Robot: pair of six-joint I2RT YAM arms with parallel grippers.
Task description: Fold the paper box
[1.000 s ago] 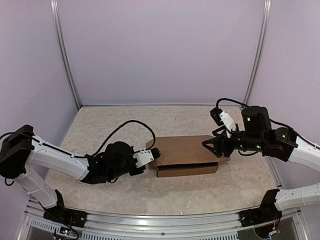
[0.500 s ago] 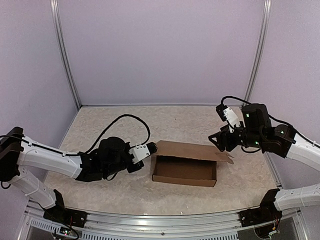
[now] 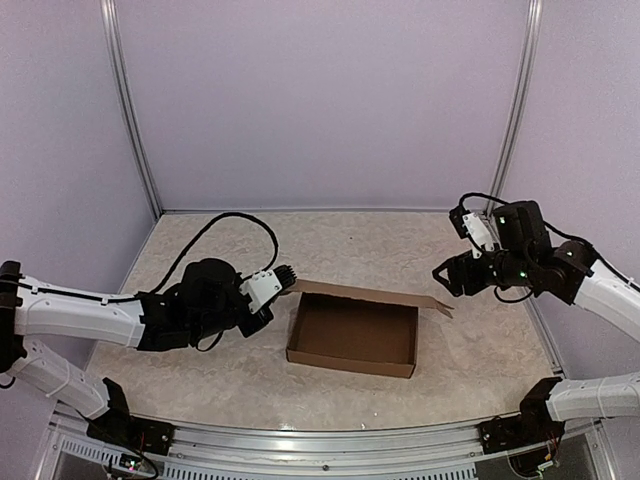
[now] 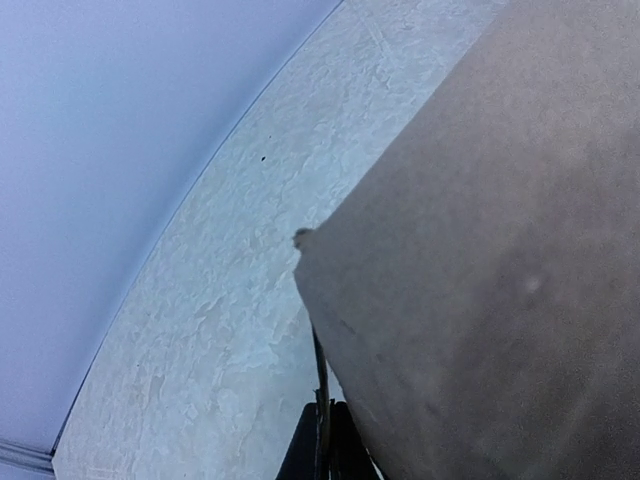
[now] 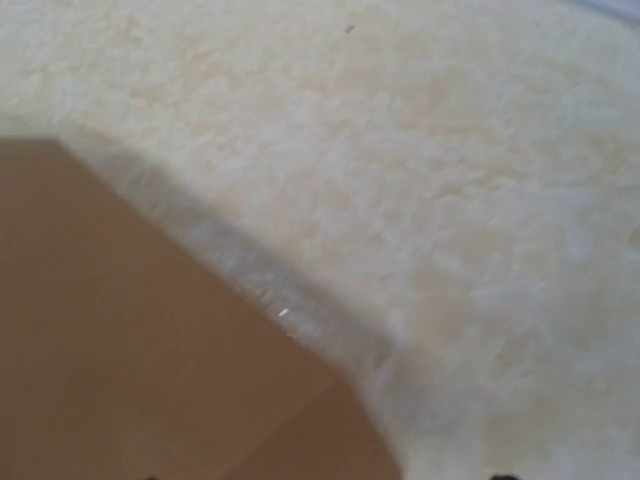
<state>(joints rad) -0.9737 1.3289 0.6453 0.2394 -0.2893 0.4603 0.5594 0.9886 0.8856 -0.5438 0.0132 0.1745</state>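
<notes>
At the far left of the overhead view, a lilac side wall (image 3: pixel 60 150) meets an aluminium post (image 3: pixel 130 120) that slants up to the top edge. A paler lilac back wall (image 3: pixel 320 100) fills the upper half of the frame. Below it lies the table (image 3: pixel 220 235), a mottled cream surface with a rough, stone-like texture. A metal rail (image 3: pixel 300 440) bounds it along the bottom edge.

The left arm reaches in from the lower left with a black cable (image 3: pixel 225 225) looping above it. The left gripper (image 3: pixel 273 293) sits left of centre, at the left end of the box's raised lid. In the left wrist view the two dark fingertips (image 4: pixel 298 460) at the bottom edge stand close together. A thin cardboard edge runs down between them, so the claw is clenched on the lid. Brown board fills the right of that view, with the cream table and the lilac wall to its left.

The paper box (image 3: pixel 350 335) rests on the table just below the centre of the frame. It is an open, shallow brown tray, and its lid (image 3: pixel 360 295) rises from the far wall and leans back.

To the right, the lid's end tab points toward the right gripper (image 3: pixel 446 275), which hangs just above and beside it, apparently apart from it. The black claw is open. The right wrist view shows only a blurred corner of brown board at lower left, on the cream surface. A second post (image 3: pixel 515 110) and another lilac wall close the right side.
</notes>
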